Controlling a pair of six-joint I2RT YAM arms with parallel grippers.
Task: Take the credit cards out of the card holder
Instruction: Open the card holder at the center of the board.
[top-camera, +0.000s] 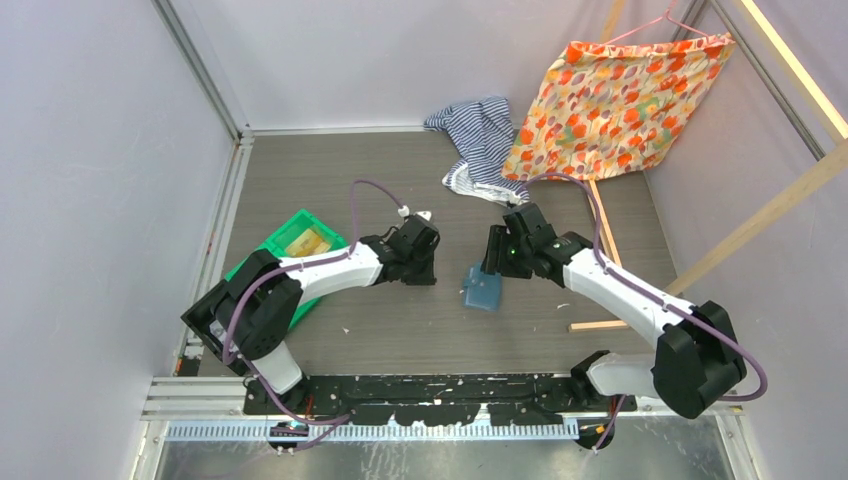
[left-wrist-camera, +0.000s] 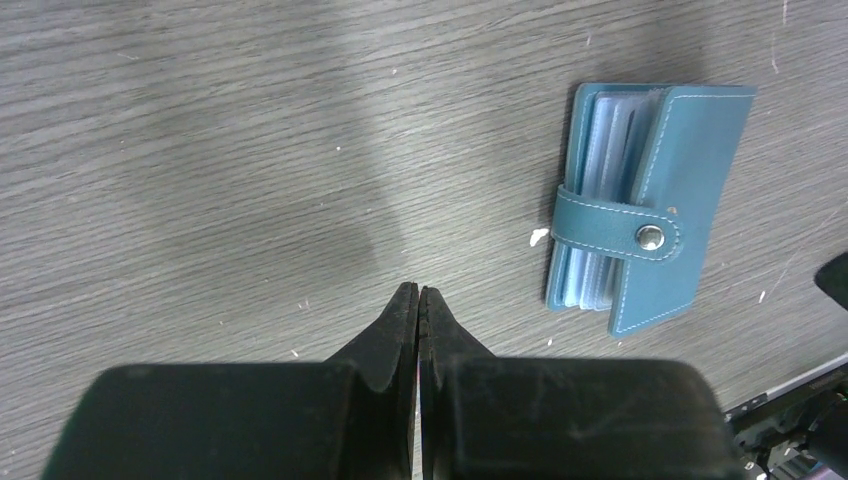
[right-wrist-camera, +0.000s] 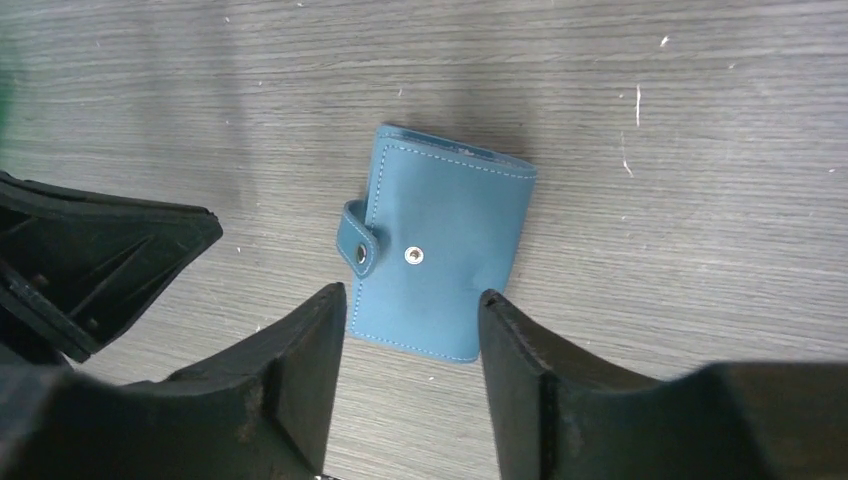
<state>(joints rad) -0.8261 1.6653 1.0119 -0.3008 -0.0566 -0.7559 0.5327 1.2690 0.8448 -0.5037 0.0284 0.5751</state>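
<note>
The slate-blue card holder (top-camera: 482, 290) lies folded on the grey wood table between the two arms, its strap unsnapped. In the left wrist view the card holder (left-wrist-camera: 650, 205) shows pale clear sleeves at its open edge. In the right wrist view it (right-wrist-camera: 440, 255) lies flat, cover up. No credit cards show; any are hidden inside. My left gripper (top-camera: 425, 262) is shut and empty, to the holder's left (left-wrist-camera: 418, 292). My right gripper (top-camera: 494, 262) is open above the holder's far edge, jaws spread about as wide as it.
A green plastic bin (top-camera: 290, 250) stands at the left under the left arm. Striped cloth (top-camera: 478, 140) and an orange floral cloth (top-camera: 615, 105) on a hanger are at the back. Wooden sticks (top-camera: 605, 250) lie at the right.
</note>
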